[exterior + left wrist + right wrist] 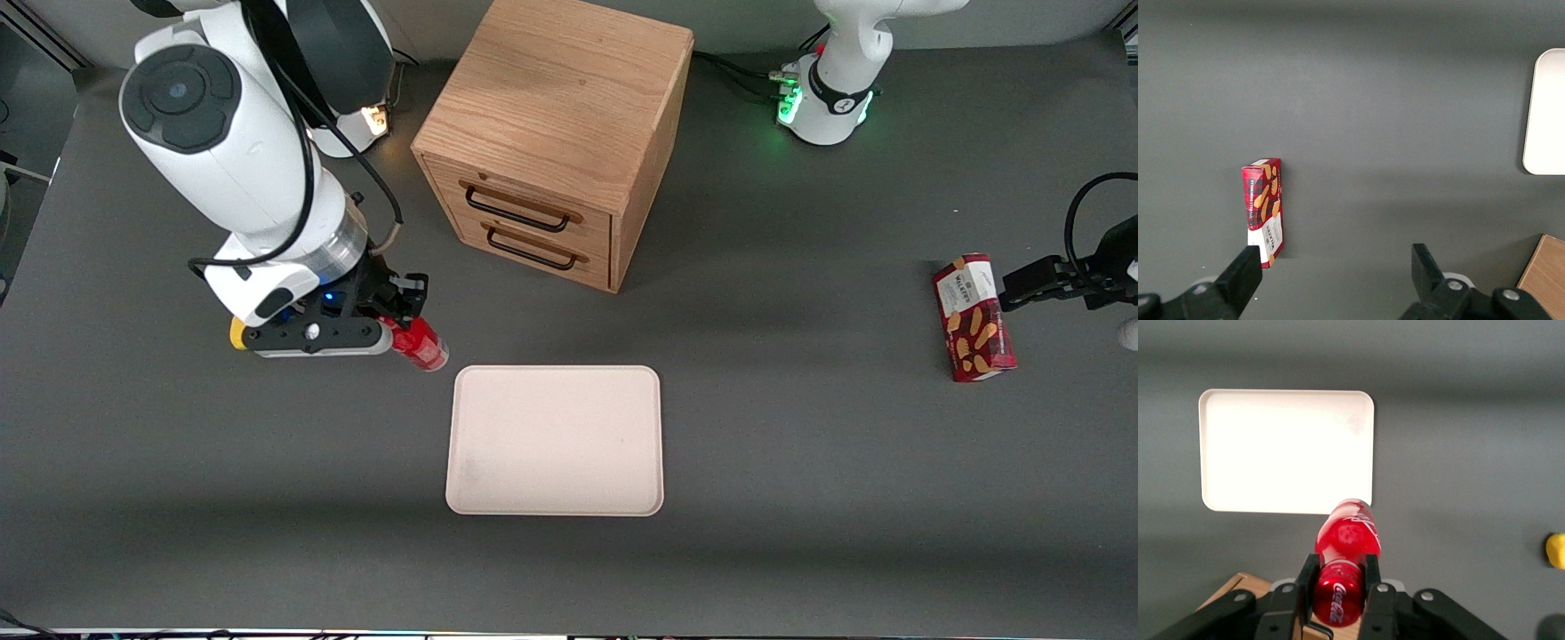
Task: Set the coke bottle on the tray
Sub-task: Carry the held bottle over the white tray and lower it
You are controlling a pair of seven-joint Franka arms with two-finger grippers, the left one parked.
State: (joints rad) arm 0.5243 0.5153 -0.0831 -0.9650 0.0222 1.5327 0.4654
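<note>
Front view, items listed by size, each placed against the tray.

Worktop point(800, 498): dark grey, carrying everything below.

Wooden drawer cabinet point(551, 142): two drawers with dark handles, farther from the front camera than the tray, well apart from it.

Tray point(556, 441): pale cream-pink, rounded corners, low rim, lying flat with nothing on it. Also seen from my wrist point(1286, 450).

Red biscuit box point(973, 317): well apart from the tray, toward the parked arm's end of the worktop.

My claw point(402, 327): raised above the worktop, near the tray's corner toward my working end, clenched on the coke bottle.

Coke bottle point(420, 343): all red, held between my fingers point(1371, 577), tilted, one end toward the tray, not over it in this view. Wrist view point(1345, 550).

Yellow rounded lump point(1556, 551): well apart from the tray, largely hidden under my claw in the front view.
</note>
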